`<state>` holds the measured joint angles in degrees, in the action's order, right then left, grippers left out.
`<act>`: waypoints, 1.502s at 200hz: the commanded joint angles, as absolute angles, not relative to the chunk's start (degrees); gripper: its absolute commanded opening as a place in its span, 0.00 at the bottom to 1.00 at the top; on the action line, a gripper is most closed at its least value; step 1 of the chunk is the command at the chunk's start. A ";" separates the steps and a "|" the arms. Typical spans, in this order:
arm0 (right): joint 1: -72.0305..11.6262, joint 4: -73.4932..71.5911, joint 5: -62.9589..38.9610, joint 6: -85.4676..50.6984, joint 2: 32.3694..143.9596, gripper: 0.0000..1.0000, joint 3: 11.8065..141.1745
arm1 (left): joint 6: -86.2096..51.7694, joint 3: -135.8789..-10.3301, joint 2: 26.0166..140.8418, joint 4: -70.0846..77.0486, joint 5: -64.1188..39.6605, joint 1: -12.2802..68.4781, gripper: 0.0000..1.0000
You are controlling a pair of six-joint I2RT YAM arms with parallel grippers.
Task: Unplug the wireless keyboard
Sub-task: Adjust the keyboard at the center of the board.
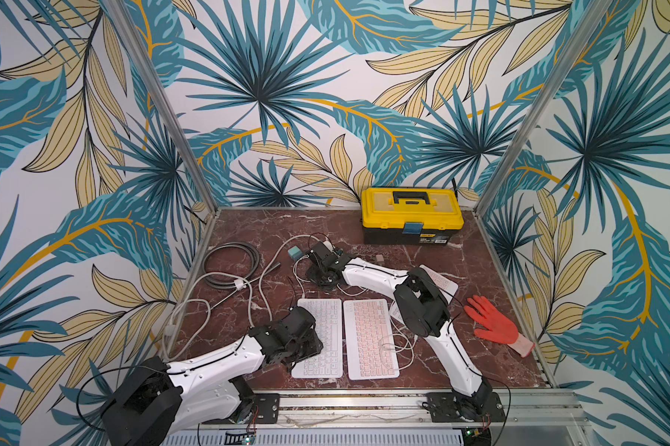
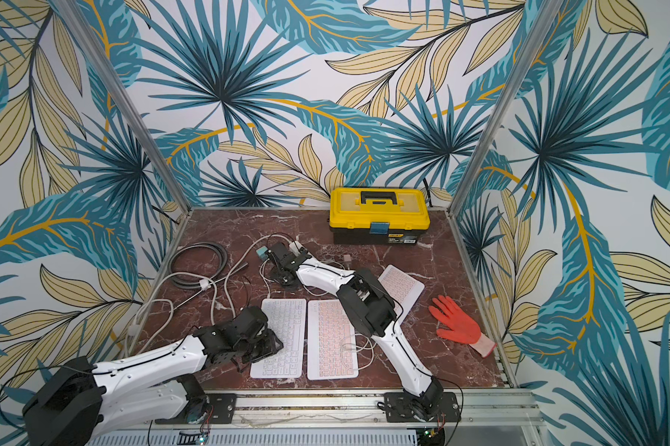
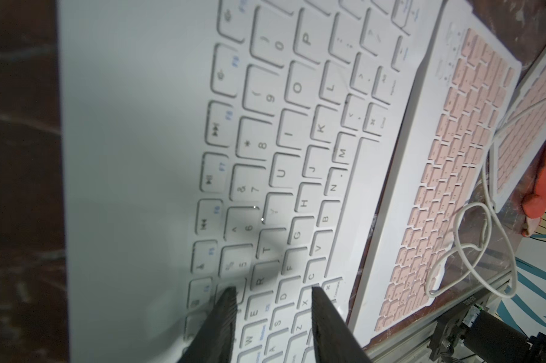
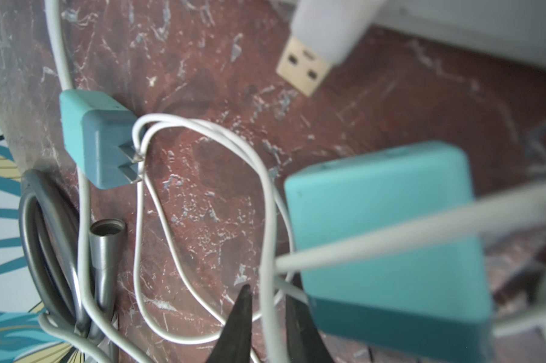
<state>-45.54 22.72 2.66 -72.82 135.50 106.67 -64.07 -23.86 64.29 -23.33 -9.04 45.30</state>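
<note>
Both top views first: the left end effector [image 1: 308,345] [image 2: 271,343] sits low over the near-left part of the flat white keyboard [image 1: 327,324], which lies side by side with the pink-keyed white keyboard [image 1: 370,338] in the middle of the red marble desk [image 1: 480,270]. Over at the far middle, the right end effector [image 1: 311,253] points at a small teal charger block [image 1: 295,253].

Left wrist view: 2 black fingers [image 3: 221,320] standing apart above the white keys, nothing between them.

Right wrist view: black fingers [image 4: 238,323] slightly parted, a thin white cable [image 4: 266,220] threading the gap, and a white USB plug [image 4: 315,53] near the teal block, its metal end bare.
</note>
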 commanded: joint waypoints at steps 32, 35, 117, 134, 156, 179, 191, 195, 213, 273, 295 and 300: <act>-44.08 24.20 0.68 -63.73 131.91 0.27 100.43 | -59.51 -24.65 67.98 -46.85 -7.48 39.96 0.43; -44.05 24.15 0.50 -63.30 131.58 0.27 100.16 | -59.12 -25.00 68.02 -47.06 -7.40 39.35 0.43; -43.10 16.53 -5.34 -54.26 124.30 0.29 91.46 | -52.89 -33.30 68.08 -52.21 -4.04 27.11 0.43; -42.76 15.61 -7.41 -53.85 123.72 0.29 90.18 | -52.09 -34.87 68.00 -52.64 -1.70 24.51 0.43; -42.47 14.62 -10.53 -53.40 123.39 0.29 88.34 | -49.10 -38.32 69.07 -52.82 0.11 20.80 0.43; -42.54 13.37 -13.60 -53.83 123.07 0.28 85.45 | -47.00 -41.72 72.08 -52.95 0.50 19.42 0.43; -42.71 14.42 -13.26 -53.13 122.62 0.28 83.78 | -47.33 -42.98 73.68 -52.95 -0.91 19.19 0.43; -42.73 15.14 -12.92 -52.85 122.45 0.28 83.20 | -47.81 -43.31 74.20 -52.91 -1.63 19.20 0.43; -42.72 16.38 -12.57 -51.95 121.49 0.28 80.45 | -50.75 -44.09 74.78 -52.78 -3.63 20.07 0.43; -44.29 15.08 -15.83 -52.52 119.30 0.28 73.77 | -65.90 -39.73 69.02 -52.91 -7.85 26.17 0.46; -44.47 13.64 -16.10 -53.03 118.80 0.27 71.97 | -70.38 -37.86 67.98 -54.53 -8.38 30.28 0.46; -44.48 13.26 -15.87 -53.00 118.54 0.27 71.52 | -70.86 -38.15 67.64 -55.75 -7.71 30.95 0.47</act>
<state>-43.75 10.41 -15.44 -52.90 117.80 75.48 -63.59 -39.31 69.01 -52.07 -7.16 27.77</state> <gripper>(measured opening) 0.275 0.459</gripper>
